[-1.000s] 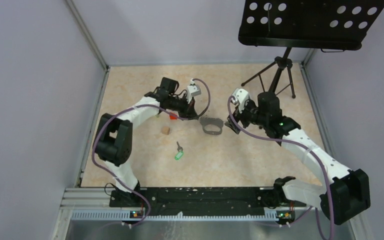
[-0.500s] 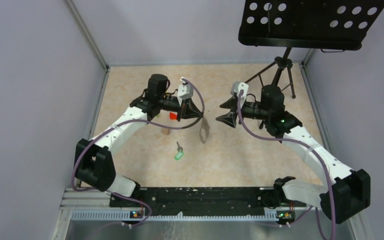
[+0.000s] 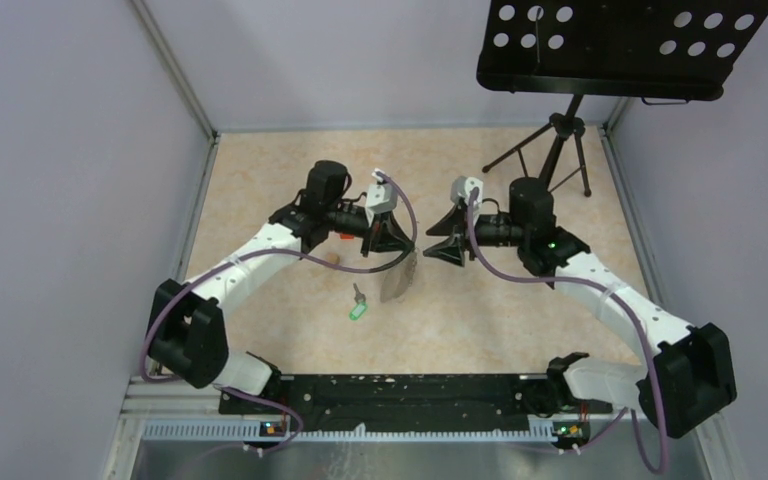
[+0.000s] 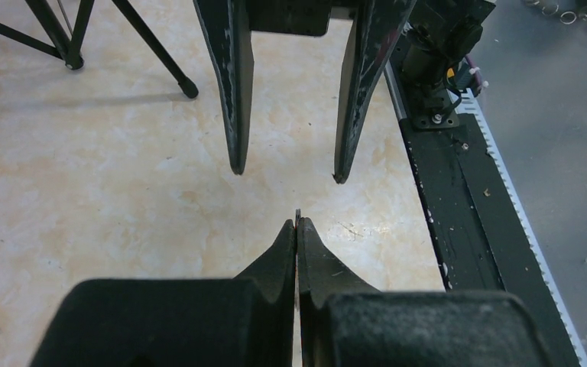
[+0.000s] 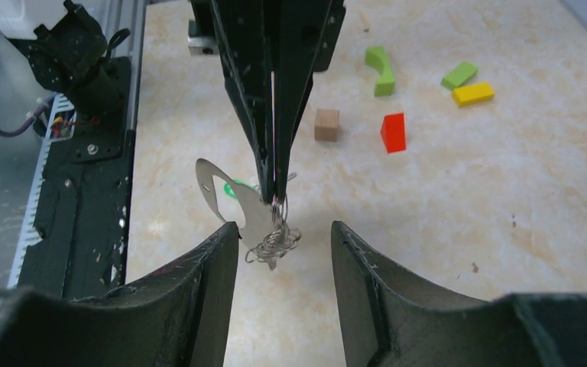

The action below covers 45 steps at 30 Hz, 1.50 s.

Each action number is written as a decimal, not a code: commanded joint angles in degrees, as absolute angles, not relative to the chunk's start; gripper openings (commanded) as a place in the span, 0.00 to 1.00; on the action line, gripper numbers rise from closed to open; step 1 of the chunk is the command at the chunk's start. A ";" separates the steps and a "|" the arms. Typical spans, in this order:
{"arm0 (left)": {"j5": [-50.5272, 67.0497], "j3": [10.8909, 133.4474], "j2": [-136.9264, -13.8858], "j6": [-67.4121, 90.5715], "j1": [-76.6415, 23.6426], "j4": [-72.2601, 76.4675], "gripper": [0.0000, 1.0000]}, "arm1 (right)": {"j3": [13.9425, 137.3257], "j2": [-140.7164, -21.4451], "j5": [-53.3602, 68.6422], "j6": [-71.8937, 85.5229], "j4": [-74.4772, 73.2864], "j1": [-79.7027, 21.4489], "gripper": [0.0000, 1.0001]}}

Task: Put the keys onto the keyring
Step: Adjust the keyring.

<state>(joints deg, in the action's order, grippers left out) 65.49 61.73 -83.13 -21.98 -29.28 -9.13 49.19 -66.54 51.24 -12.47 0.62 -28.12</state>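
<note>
My left gripper [image 3: 397,244] is shut on the keyring [image 3: 400,279], a thin grey oval loop that hangs below its tips above the floor. From the right wrist, the keyring [image 5: 224,196] shows beside a bunch of small wire rings [image 5: 274,245] under the left gripper [image 5: 275,194]. The right gripper [image 5: 284,227] stands open, level with those rings, facing the left one and touching nothing. In the left wrist view a thin dark edge sticks out of the left gripper [image 4: 296,224], with the right gripper [image 4: 287,175] opposite. One of the keys [image 3: 357,303], with a green tag, lies on the floor.
A tan cube [image 5: 325,124], a red block [image 5: 393,131], two green blocks [image 5: 383,70] and a yellow block [image 5: 473,93] lie behind the left arm. A music stand's tripod [image 3: 560,135] stands at the back right. The black base rail [image 3: 390,390] runs along the near edge.
The left gripper lifted the keyring off the floor and swung it to hang upright. The right gripper turned level to face it, moved closer and narrowed its jaws.
</note>
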 commanded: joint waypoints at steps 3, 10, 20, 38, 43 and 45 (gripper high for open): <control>65.82 60.43 -79.98 -18.11 -29.65 -2.39 0.00 | 48.26 -68.52 55.09 -14.76 2.71 -28.73 0.47; 65.35 59.81 -80.30 -17.19 -29.95 -1.89 0.00 | 48.16 -69.50 54.78 -14.70 3.23 -29.09 0.42; 65.24 59.72 -80.84 -16.00 -30.35 -0.97 0.00 | 48.91 -71.68 53.99 -14.60 3.43 -30.53 0.34; 64.84 59.24 -82.04 -16.13 -30.68 -0.79 0.00 | 49.58 -72.46 52.27 -14.01 3.90 -31.16 0.06; 64.72 58.93 -82.14 -16.21 -30.79 -0.79 0.00 | 49.66 -72.27 51.79 -13.88 3.96 -31.20 0.00; 64.60 58.80 -82.18 -16.40 -30.78 -0.77 0.00 | 49.54 -71.95 51.41 -14.01 3.96 -31.21 0.00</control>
<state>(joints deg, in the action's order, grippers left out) 63.40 59.35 -82.02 -16.40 -30.48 -3.38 47.99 -72.05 51.79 -13.30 0.84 -30.37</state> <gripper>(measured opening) 0.004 0.009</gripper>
